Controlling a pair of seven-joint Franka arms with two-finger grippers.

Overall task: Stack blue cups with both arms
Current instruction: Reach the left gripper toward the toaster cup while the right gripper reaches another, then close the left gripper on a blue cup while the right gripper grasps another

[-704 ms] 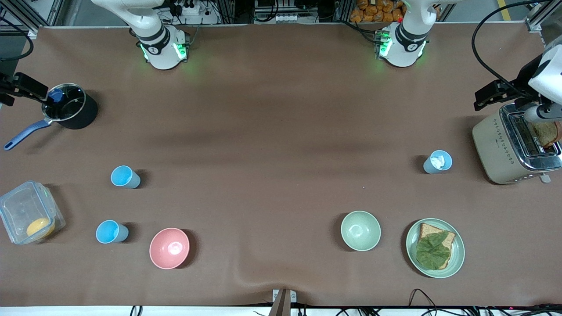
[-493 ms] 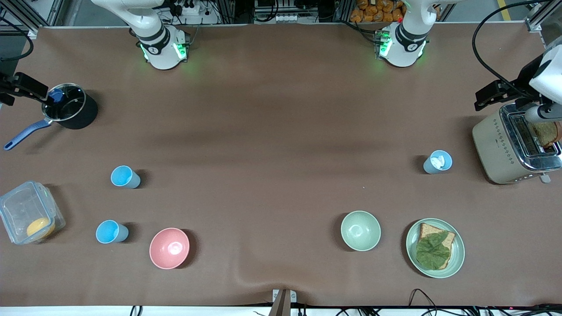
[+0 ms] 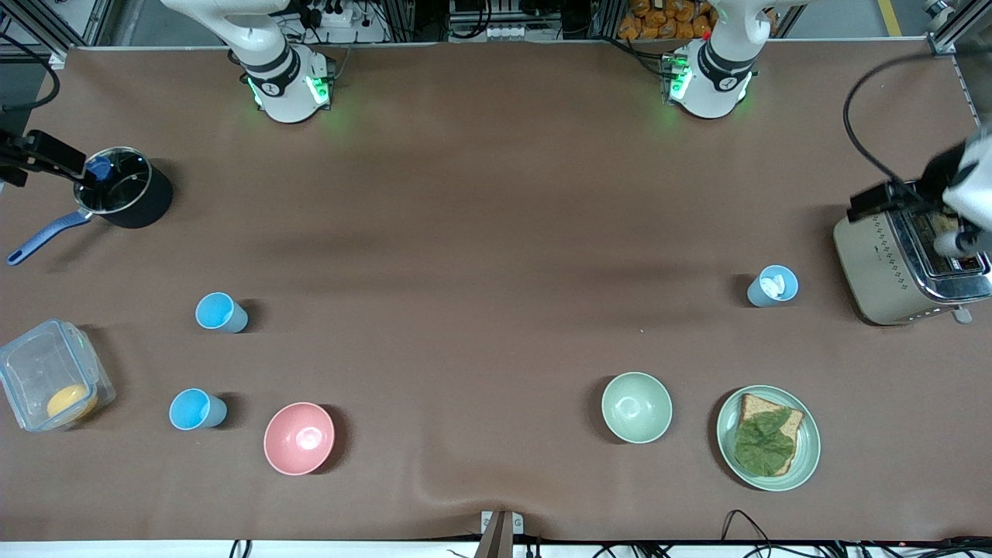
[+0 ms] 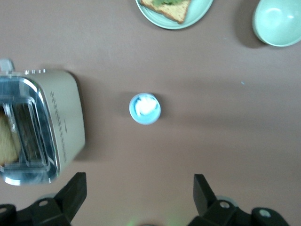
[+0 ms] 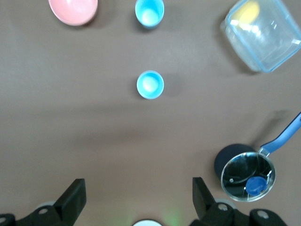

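One pale blue cup [image 3: 222, 313] stands upright toward the right arm's end of the table; it also shows in the right wrist view [image 5: 150, 84]. The other pale blue cup [image 3: 773, 286], with something white inside, stands beside the toaster [image 3: 907, 263]; it also shows in the left wrist view [image 4: 145, 108]. A brighter sky-blue cup [image 3: 198, 409] stands nearer the front camera, beside the pink bowl [image 3: 299, 438]. My left gripper [image 4: 137, 197] is open and empty, high over the table by the toaster. My right gripper [image 5: 136, 197] is open and empty, high over the table by the pot [image 3: 124, 198].
A clear lidded container [image 3: 50, 384] with a yellow thing sits at the right arm's end. A green bowl [image 3: 636, 408] and a green plate [image 3: 806, 457] with bread and a leaf sit near the front camera. The pot has a blue handle.
The left arm's hand has moved down over the toaster and now partly hides the bread slice in it. The right arm and the cups have not moved.
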